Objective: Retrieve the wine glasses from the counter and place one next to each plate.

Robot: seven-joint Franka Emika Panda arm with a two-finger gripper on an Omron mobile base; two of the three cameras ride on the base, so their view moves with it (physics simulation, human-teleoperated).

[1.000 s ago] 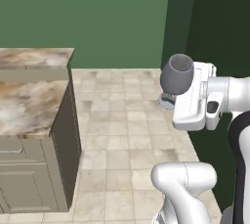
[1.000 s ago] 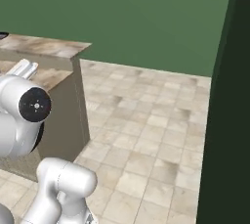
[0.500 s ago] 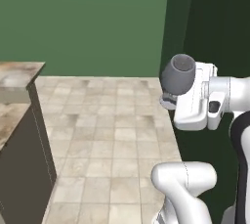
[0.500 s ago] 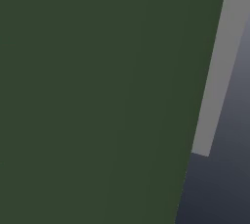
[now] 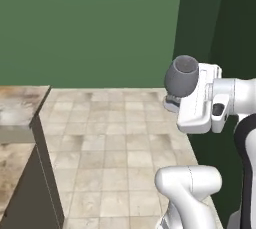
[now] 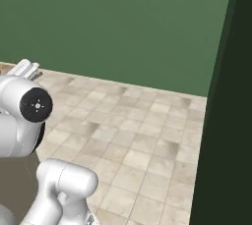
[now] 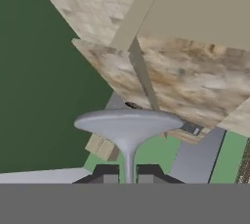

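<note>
We hold one wine glass (image 7: 128,132) by its thin stem, our pincer (image 7: 127,175) shut tight on it. The marbled top (image 7: 180,76) lies ahead of the glass, maybe where the plates are.

Even, flat rendered light all round, no glare and no hard shadows, and the floor tiles (image 5: 115,143) read soft and a touch blurry in both base views. The dark panel (image 6: 226,121) on the right sits deep in shade. In the hand view the wine glass (image 7: 128,125) shows smooth grey shading, edges crisp.
</note>
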